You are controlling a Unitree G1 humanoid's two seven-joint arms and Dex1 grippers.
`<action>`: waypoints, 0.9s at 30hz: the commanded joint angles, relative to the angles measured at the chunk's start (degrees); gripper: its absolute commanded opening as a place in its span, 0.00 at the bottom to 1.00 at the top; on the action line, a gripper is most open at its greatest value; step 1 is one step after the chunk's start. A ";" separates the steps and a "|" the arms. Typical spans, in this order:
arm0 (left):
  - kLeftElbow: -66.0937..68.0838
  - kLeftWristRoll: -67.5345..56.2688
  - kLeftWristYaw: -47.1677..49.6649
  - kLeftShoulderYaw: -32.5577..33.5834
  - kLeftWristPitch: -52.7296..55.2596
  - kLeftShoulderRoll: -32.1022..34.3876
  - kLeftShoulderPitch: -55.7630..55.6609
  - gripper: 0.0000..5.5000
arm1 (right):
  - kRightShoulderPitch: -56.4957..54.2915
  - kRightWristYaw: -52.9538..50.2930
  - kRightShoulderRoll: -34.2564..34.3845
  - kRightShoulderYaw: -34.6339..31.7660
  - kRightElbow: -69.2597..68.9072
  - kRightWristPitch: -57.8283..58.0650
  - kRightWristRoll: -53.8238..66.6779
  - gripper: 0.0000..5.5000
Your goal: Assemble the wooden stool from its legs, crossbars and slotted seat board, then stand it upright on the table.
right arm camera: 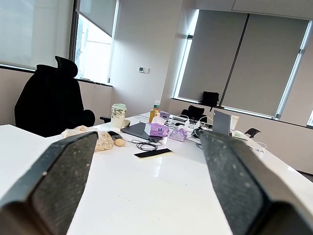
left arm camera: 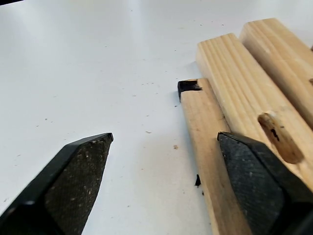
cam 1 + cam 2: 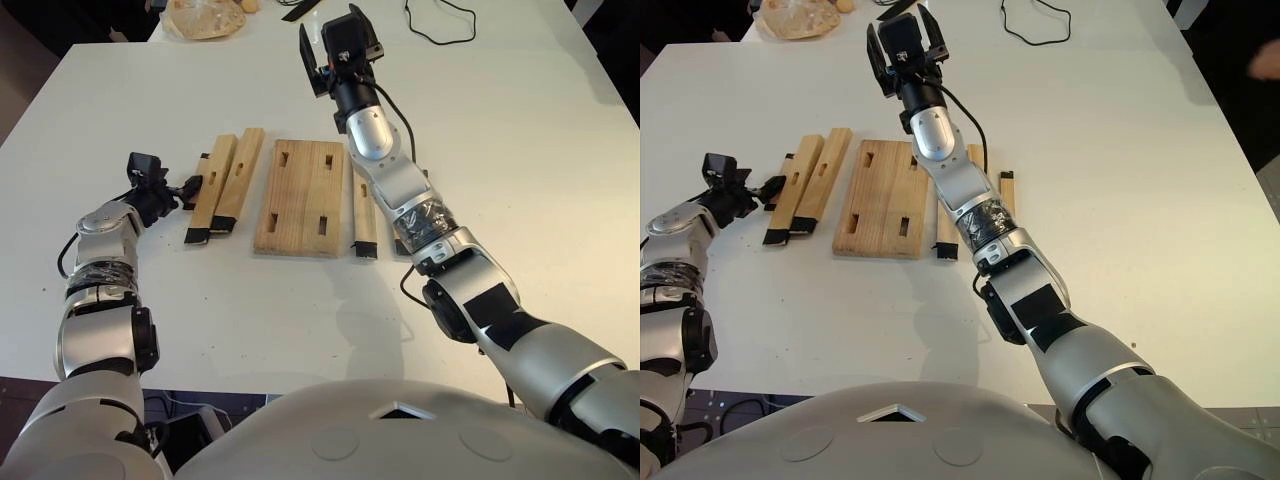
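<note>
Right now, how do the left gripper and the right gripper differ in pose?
The left gripper sits low by the thin black-tipped wooden bar; the right gripper is raised beyond the flat slotted wooden seat board. The left gripper faces down at the white table; the right gripper faces outward, level. Both are open and empty.

We see the worktop (image 3: 520,150) as a smooth white surface with a faint sheen. The seat board (image 3: 300,195) is pale bare wood, matt, its grain running lengthwise. The legs (image 3: 238,175) are the same unvarnished wood with black matt ends, and an oval slot is cut in one of them. The pads (image 2: 73,171) of the left pincer (image 2: 165,138) are black, matt and finely grainy, flecked with pale dust. Those of the right pincer (image 1: 149,134) look alike.
</note>
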 commanded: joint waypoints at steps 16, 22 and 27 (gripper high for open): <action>-15.19 -2.69 1.31 1.31 7.90 -2.61 13.17 0.72 | -0.75 -0.87 7.27 -0.21 1.79 -1.76 -0.52 0.69; -21.10 -3.31 3.74 0.46 12.86 -4.15 16.77 0.72 | -0.85 -2.11 6.93 -0.26 1.79 -2.12 -0.89 0.69; -20.37 -2.07 6.60 -0.63 14.90 -4.07 16.38 0.72 | -1.08 -2.01 6.99 -0.18 2.13 -2.28 -0.87 0.69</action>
